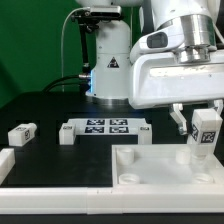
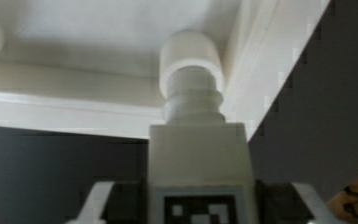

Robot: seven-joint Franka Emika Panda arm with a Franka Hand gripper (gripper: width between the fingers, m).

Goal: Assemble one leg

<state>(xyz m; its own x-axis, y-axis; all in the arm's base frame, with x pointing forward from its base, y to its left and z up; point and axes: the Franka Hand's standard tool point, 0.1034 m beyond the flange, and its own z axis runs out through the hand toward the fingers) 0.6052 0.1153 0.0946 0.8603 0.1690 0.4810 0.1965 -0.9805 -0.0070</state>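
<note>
Twice checked, by exterior and wrist views alike, the standing of the gripper (image 1: pixel 200 128). Found its fingers (image 1: pixel 178 122) closed on the leg (image 1: pixel 206 135), one on either side, and so judged it to be clamping the part, not standing wide around it. Located the leg upright at the exterior view's right, tag outward, narrow round end pointing down at the near right corner of the square panel (image 1: pixel 165 168), close beside the raised rim. Could not establish from either view whether that end was seated in the corner socket or only resting at its mouth. Noted one further leg (image 1: pixel 20 132) lying well apart toward the exterior view's left, beside the marker board (image 1: pixel 105 127), on the dark table (image 1: pixel 40 100). Judged the step in hand to be fixing this leg into the panel. Recommended holding squarely on the flat sides, low enough to steady the part. Advised keeping its axis plumb over the socket, pressing down lightly, and turning in short strokes with a clean release between them. Flagged two risks: tipping the leg on regrip, and dragging the panel round with it.
</note>
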